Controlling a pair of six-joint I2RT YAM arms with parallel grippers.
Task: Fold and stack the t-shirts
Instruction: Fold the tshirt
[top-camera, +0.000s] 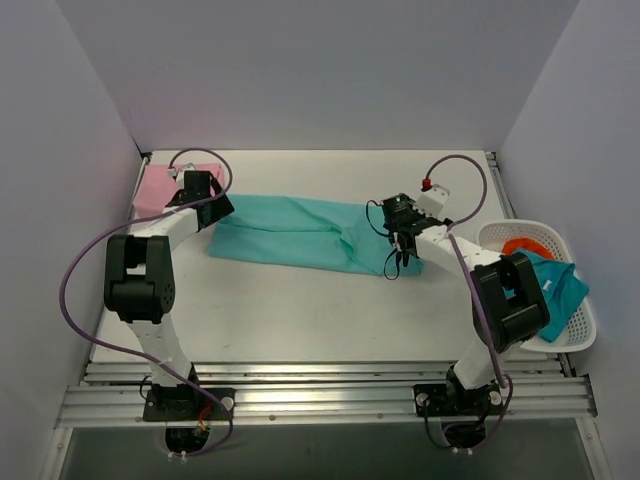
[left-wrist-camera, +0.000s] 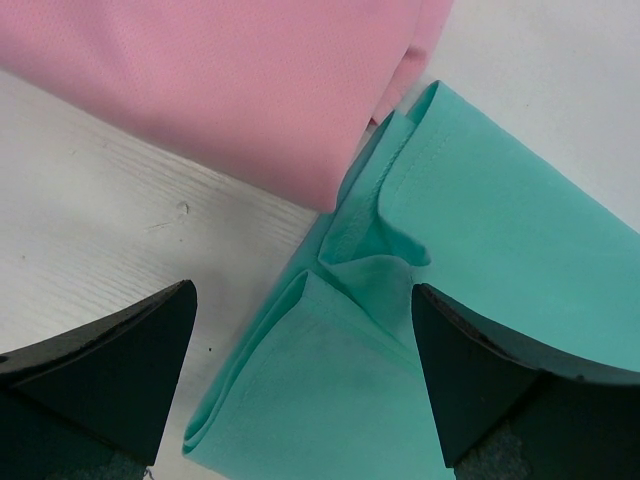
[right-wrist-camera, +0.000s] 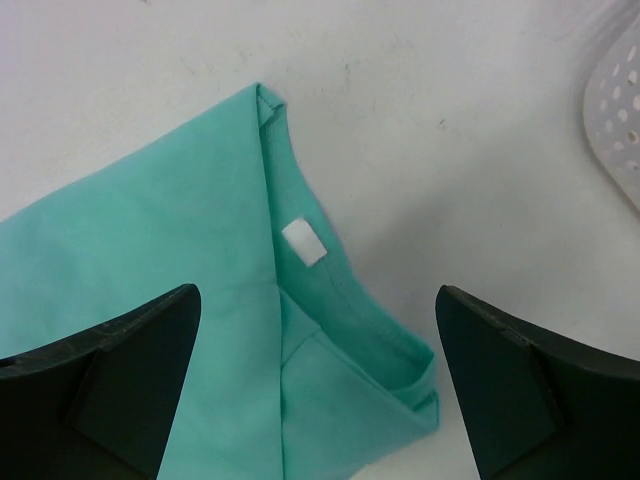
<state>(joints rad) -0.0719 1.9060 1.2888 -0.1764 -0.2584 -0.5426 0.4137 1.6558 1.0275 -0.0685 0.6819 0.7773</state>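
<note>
two t-shirts lay on the table (top-camera: 300, 320) in the top view. the turquoise t-shirt (top-camera: 300, 235) was folded into a long band across the middle. the pink t-shirt (top-camera: 155, 188) sat as a small folded square in the far left corner, by the band's left end. the left gripper (top-camera: 213, 212) hung over that end and the right gripper (top-camera: 398, 258) over the other. bare table ran all along the near side. a white basket (top-camera: 585, 335) holding orange and teal cloth stood at the right edge, close to the right arm.

in the left wrist view, the left gripper (left-wrist-camera: 300, 310) stood wide open and held nothing. below it the turquoise t-shirt (left-wrist-camera: 500, 230) showed layered, hemmed edges, its corner meeting the pink t-shirt (left-wrist-camera: 220, 80).

in the right wrist view, the right gripper (right-wrist-camera: 315, 310) was also spread wide and empty above the collar end of the turquoise t-shirt (right-wrist-camera: 150, 240). the white neck label (right-wrist-camera: 303, 242) lay inside the neckline. bare table separated the cloth from the basket (right-wrist-camera: 620, 110) rim.
</note>
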